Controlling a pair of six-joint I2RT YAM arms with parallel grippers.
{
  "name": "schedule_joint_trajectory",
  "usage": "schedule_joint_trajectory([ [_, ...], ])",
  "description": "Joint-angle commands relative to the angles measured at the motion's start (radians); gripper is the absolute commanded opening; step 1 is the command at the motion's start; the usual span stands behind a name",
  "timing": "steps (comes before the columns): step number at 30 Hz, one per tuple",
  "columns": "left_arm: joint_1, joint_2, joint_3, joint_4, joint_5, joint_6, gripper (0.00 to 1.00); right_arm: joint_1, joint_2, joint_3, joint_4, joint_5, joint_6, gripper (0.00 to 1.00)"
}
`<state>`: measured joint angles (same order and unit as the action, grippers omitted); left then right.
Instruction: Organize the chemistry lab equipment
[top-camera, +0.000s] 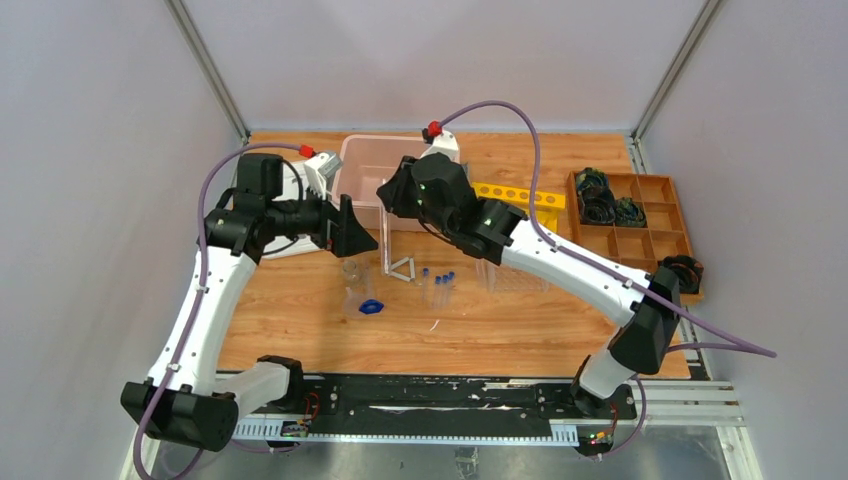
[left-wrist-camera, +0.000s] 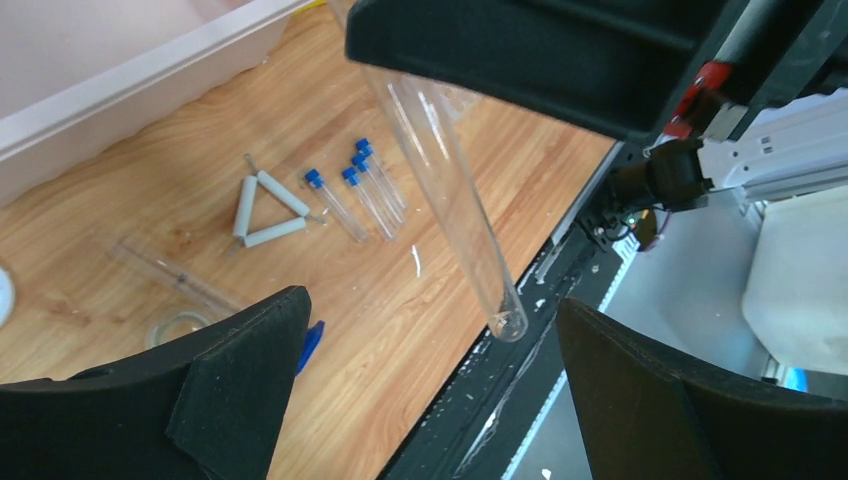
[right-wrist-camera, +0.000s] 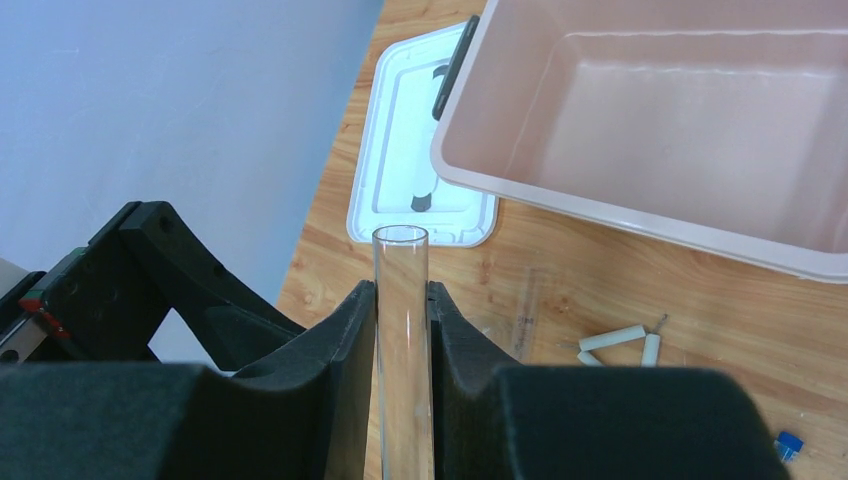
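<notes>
Right pincer (right-wrist-camera: 402, 310): I pinch a glass tube (right-wrist-camera: 400, 255).
Left pincer (left-wrist-camera: 430, 310): spread, empty.
Risk: smooth glass slips through my pads, shatters below.

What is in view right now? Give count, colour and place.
long clear glass test tube: one, clear, held in the right tool
small clear blue-capped tubes: four, clear with blue caps, lying right of the triangle
white triangle frame: one, white, table middle
small blue piece: one, blue, by the beakers
clear glass beakers: seemingly two, clear, left of the triangle
clear tube rack: one, clear, right of the blue-capped tubes
pink plastic bin: one, pink, back middle
white flat lid: one, white, left of the bin
yellow holed rack: one, yellow, right of the bin
wooden compartment tray: one, brown, far right
left tool: one, black, open
right tool: one, black, shut on the test tube
</notes>
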<state>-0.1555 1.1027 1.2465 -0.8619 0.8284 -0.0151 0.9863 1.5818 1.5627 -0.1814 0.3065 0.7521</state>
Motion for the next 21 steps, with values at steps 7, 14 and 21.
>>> schedule_joint_trajectory([
  [7, -0.023, 0.019, -0.036, 0.060, 0.073, -0.075, 0.92, 0.043, 0.010, 0.057, 0.065, 0.012, 0.034, 0.00],
  [14, -0.041, 0.041, -0.042, 0.093, 0.107, -0.101, 0.79, 0.063, 0.037, 0.076, 0.077, 0.021, 0.043, 0.00],
  [21, -0.041, 0.030, -0.059, 0.095, 0.110, -0.078, 0.42, 0.069, 0.028, 0.055, 0.097, 0.056, 0.032, 0.00],
])
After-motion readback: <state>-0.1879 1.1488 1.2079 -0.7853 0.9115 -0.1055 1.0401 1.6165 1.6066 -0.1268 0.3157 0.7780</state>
